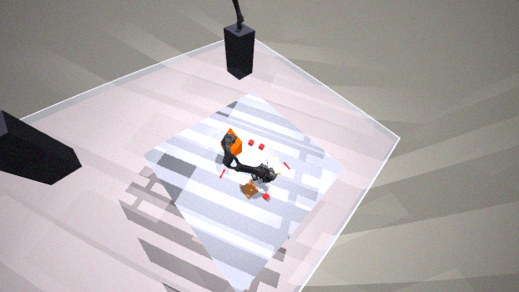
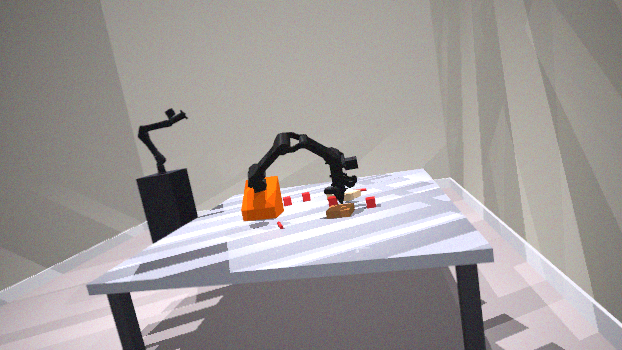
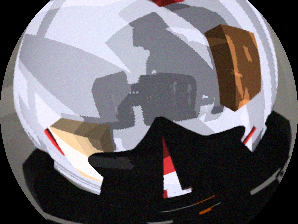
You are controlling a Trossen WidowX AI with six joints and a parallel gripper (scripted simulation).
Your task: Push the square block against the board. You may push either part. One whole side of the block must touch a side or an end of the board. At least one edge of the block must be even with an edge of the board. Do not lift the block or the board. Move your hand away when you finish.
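The square block [image 1: 249, 189] [image 2: 340, 212] [image 3: 239, 65] is orange-brown and lies flat on the table. The board [image 1: 273, 160] [image 2: 352, 195] [image 3: 79, 142] is a pale cream rectangle, partly hidden by the hand in the top view. Block and board are apart, with a gap between them. My gripper [image 2: 341, 200] [image 3: 158, 120] is shut and empty, pointing down, low over the table. In the wrist view the block is at the upper right and the board at the lower left of the fingers. Whether the fingertips touch anything is not clear.
Red cubes stand around: two [image 1: 250, 142] [image 1: 261, 146] near the orange base [image 1: 234, 143] [image 2: 262, 202], one [image 1: 266, 196] [image 2: 370, 202] beside the block, and one [image 2: 332, 200] by the fingers. Thin red strips [image 1: 222, 173] [image 1: 286, 165] lie on either side.
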